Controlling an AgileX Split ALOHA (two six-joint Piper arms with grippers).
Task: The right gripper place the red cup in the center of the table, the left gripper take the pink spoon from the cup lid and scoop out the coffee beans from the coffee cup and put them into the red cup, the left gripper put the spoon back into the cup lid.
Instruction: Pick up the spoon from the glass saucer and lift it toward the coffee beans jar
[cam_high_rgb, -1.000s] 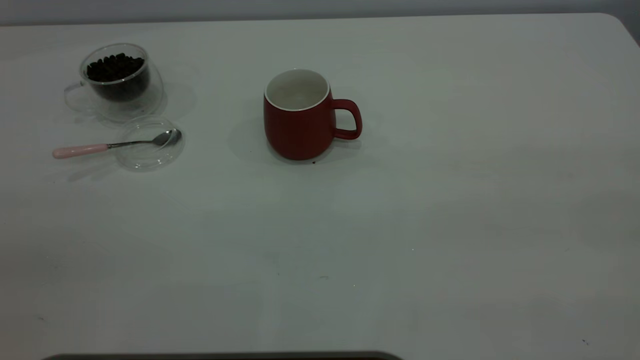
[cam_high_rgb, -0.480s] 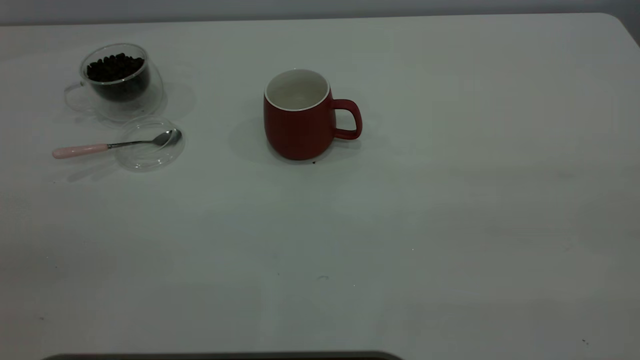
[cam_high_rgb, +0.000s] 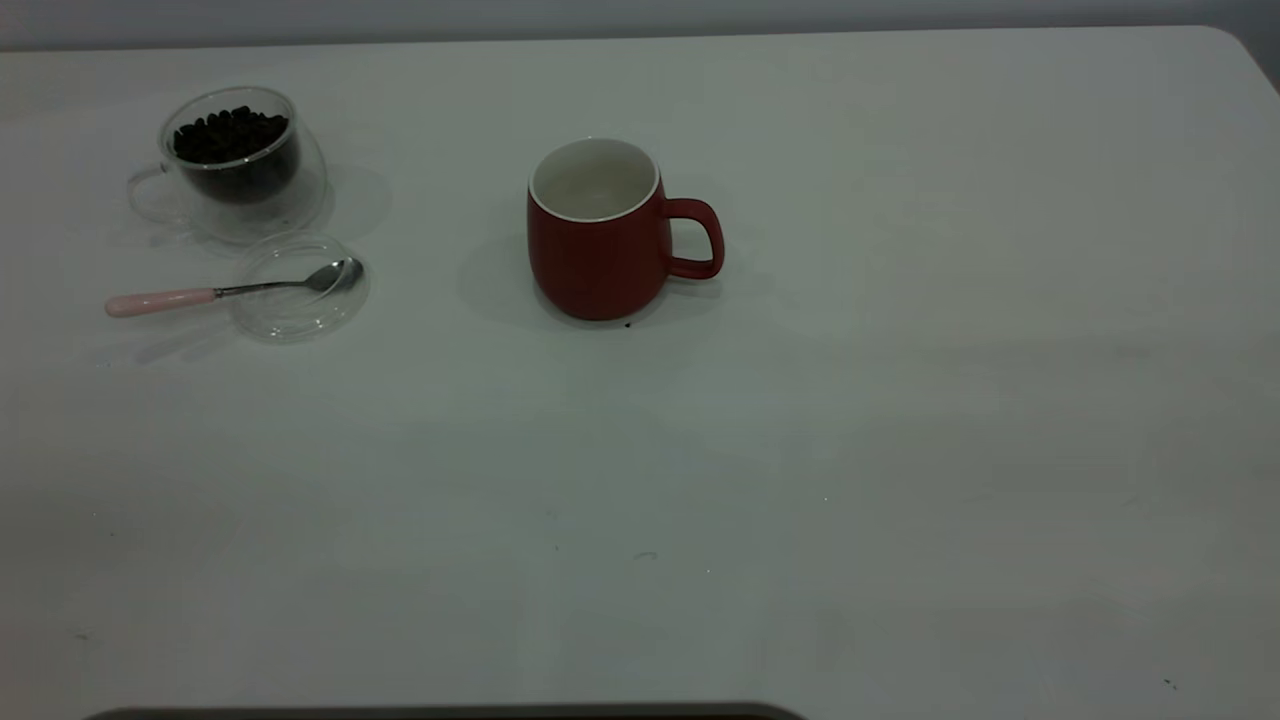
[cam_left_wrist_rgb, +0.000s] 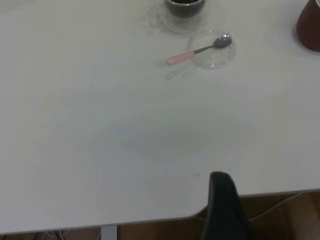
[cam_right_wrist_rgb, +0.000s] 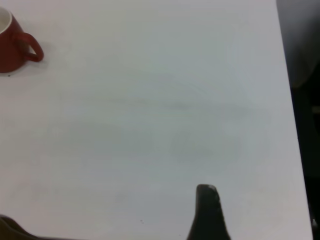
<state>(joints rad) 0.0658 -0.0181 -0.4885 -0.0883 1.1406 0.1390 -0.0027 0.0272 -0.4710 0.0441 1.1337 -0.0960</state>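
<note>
The red cup (cam_high_rgb: 597, 255) stands upright near the middle of the table (cam_high_rgb: 900, 400), handle to the right, its white inside bare. The coffee cup (cam_high_rgb: 240, 170) with coffee beans (cam_high_rgb: 230, 135) stands at the far left. In front of it lies the cup lid (cam_high_rgb: 300, 305), with the pink spoon (cam_high_rgb: 165, 300) resting bowl-on-lid, handle pointing left. Neither arm shows in the exterior view. My left gripper (cam_left_wrist_rgb: 222, 200) hangs at the table's near edge, far from the spoon (cam_left_wrist_rgb: 181, 57). My right gripper (cam_right_wrist_rgb: 207, 210) is far from the red cup (cam_right_wrist_rgb: 10, 47).
The table's rounded corner (cam_high_rgb: 1245, 45) is at the far right. A dark strip (cam_high_rgb: 450, 712) runs along the near edge. In the left wrist view brown floor (cam_left_wrist_rgb: 280, 220) shows below the table edge.
</note>
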